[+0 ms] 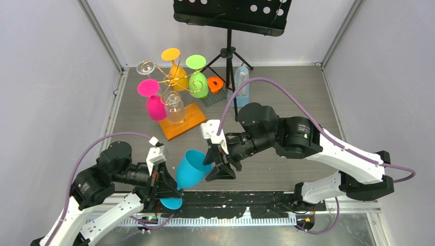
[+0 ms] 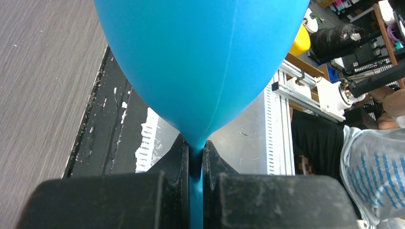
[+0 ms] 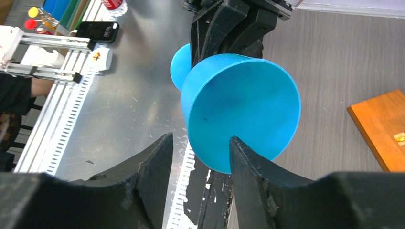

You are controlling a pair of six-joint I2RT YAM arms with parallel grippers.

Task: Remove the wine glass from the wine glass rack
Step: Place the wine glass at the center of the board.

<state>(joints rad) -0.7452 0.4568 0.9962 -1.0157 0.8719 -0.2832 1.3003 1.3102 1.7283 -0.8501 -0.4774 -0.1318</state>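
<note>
A blue wine glass (image 1: 192, 169) is tilted above the near edge of the table, off the wine glass rack (image 1: 182, 124). My left gripper (image 1: 169, 190) is shut on its thin stem (image 2: 196, 191), with the bowl (image 2: 200, 62) filling the left wrist view. My right gripper (image 1: 219, 169) is at the glass's mouth, open. In the right wrist view one fingertip (image 3: 241, 152) overlaps the rim of the glass (image 3: 239, 105) and the other stands outside it, so the lower rim wall lies between the jaws of that gripper (image 3: 198, 140), with a gap showing. The rack's gold wire arms (image 1: 165, 80) still carry other glasses.
Pink (image 1: 152, 100), orange (image 1: 176, 69), green (image 1: 198, 79) and clear (image 1: 175, 106) glasses hang on the rack. A black music stand (image 1: 229, 48), an orange object (image 1: 215, 83) and a small bottle (image 1: 242, 81) are at the back. The rack's orange base (image 3: 382, 126) lies left of centre.
</note>
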